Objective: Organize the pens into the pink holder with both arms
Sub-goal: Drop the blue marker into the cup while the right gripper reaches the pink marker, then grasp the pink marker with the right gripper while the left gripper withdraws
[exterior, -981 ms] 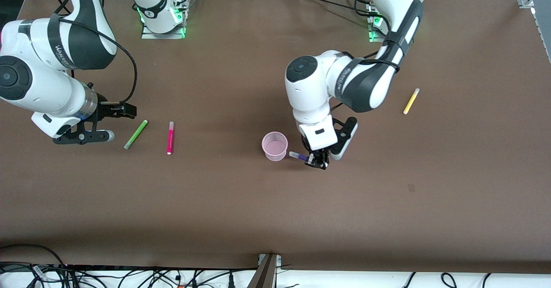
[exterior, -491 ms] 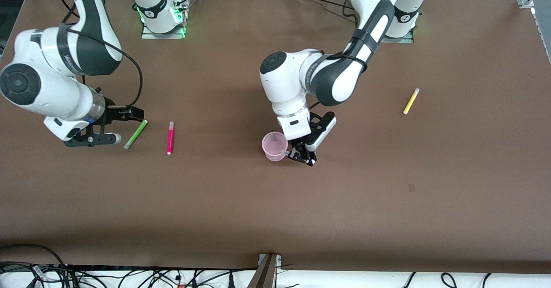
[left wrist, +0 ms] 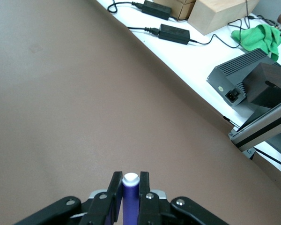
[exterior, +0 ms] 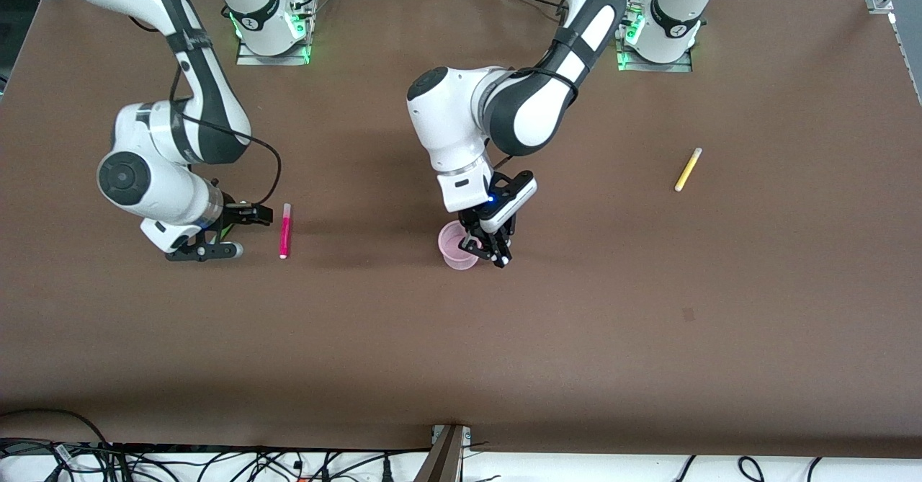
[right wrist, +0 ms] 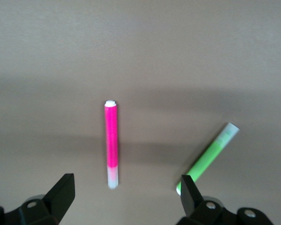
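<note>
Nearest the front camera, the pink holder (exterior: 457,246) stands on the brown surface (exterior: 461,352) just under the left hand. The left hand (exterior: 492,249) hangs over its rim, fingers pinching the dark purple pen (left wrist: 129,200), which stands upright between them in the left wrist view. Nothing can be made out inside the holder, so no pen appears to be delivered yet; this one looks about to go in.

A little farther from the camera, toward the right arm's end, the magenta pen (exterior: 285,230) lies flat. The right hand (exterior: 225,234) hovers just beside it with fingers spread wide and empty, over the light green pen (right wrist: 208,157), which the front view barely shows.

Farthest off, toward the left arm's end, the yellow pen (exterior: 688,169) lies alone, well apart from everything. Three pens remain to be picked up.
</note>
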Robot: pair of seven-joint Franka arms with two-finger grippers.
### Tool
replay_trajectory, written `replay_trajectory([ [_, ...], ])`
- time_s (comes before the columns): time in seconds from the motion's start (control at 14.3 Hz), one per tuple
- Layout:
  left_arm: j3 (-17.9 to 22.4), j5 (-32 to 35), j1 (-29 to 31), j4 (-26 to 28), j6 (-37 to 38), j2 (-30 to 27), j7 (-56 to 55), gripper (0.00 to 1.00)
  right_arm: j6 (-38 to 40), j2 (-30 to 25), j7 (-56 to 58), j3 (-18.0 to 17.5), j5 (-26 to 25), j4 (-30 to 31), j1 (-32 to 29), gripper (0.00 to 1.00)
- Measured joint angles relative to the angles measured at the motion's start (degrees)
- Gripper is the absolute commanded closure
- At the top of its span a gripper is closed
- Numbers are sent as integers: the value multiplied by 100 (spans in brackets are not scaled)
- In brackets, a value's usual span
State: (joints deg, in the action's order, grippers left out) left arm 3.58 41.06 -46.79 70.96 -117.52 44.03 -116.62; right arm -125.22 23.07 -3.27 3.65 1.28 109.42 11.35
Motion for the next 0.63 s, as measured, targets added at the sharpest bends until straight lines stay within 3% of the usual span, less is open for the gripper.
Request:
replay_trajectory([
  [0.63, 9, 284, -234, 0, 5, 312, -248, 100, -760, 467, 0, 4, 299, 158, 1, 7],
])
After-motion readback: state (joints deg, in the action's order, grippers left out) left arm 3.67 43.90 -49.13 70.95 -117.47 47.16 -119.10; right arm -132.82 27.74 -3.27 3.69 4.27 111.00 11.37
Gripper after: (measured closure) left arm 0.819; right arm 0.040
